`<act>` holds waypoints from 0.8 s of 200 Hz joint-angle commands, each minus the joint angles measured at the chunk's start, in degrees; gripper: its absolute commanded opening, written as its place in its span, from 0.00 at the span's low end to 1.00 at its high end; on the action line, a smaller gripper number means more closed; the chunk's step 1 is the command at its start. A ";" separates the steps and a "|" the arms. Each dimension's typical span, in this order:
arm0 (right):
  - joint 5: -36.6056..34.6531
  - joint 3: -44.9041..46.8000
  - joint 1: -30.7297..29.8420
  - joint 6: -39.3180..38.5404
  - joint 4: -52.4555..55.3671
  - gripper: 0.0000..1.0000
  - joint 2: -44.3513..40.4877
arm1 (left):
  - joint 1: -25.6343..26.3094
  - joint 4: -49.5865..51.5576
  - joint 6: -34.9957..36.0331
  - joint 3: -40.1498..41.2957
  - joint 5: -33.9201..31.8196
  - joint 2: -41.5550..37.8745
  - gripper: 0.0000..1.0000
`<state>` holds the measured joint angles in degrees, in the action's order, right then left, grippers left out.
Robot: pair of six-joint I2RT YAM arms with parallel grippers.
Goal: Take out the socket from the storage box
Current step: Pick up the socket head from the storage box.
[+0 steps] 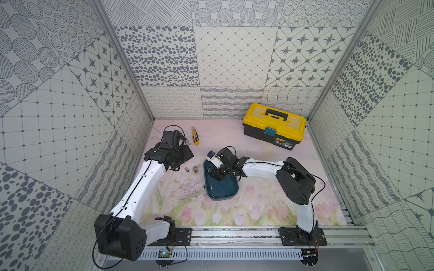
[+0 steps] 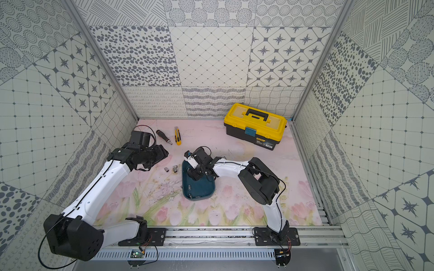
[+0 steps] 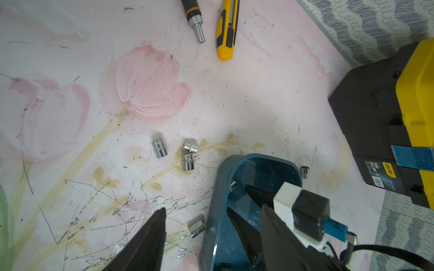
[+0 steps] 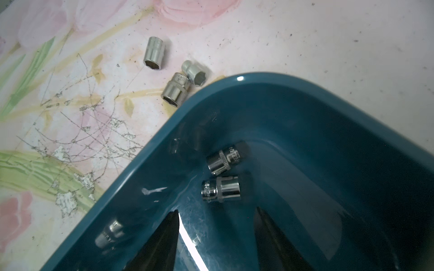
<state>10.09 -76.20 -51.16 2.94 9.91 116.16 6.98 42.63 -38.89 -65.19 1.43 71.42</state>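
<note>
right gripper (image 4: 216,210) stood inside the storage box (image 4: 305,112), jaws parted and empty, grasping nothing. just ahead of its fingertips the nearer socket (image 4: 222,188) lay on its side on the box floor. just beyond that lay the second socket (image 4: 226,157), close under the curved corner wall. neither sat between the jaws. past that wall, outside the rim, three loose sockets (image 4: 175,90) lay on the floral mat (image 4: 305,35), two of them touching.

left gripper (image 3: 212,208) hung above the mat at the box's outer wall, jaws likewise spread and holding nothing. a fourth socket (image 3: 196,226) lay just beside that wall, near its fingertips, and a fifth socket (image 3: 304,171) lay past the box's far end. in both top views, small bright pieces (image 1: 212,187) showed at the box end away from the right gripper, too small to identify. farthest off lay the screwdriver (image 3: 193,21), the utility knife (image 3: 226,30) and the toolbox (image 1: 274,124), untouched.

judged progress: partly done, with five sockets out and at least two left inside. the nearer socket seemed the likely next pick.
</note>
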 commanded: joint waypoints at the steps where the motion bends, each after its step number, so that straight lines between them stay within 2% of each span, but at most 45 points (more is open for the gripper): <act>1: 0.64 -1.72 -0.20 -2.21 -2.35 0.57 1.73 | -0.32 0.46 1.39 0.02 2.27 -0.10 0.67; 78: 1.07 -3.75 -0.35 -3.75 -2.44 0.56 3.92 | -1.00 0.06 1.55 0.48 3.28 -0.05 0.67; 160: -2.49 -4.75 -1.28 -5.03 -2.10 0.52 5.66 | -2.34 -0.92 1.54 1.36 5.06 0.19 0.67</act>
<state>8.95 -79.20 -51.79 -0.91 9.19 119.37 5.21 42.61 -38.81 -64.27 4.64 71.55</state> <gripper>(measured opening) 0.524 0.674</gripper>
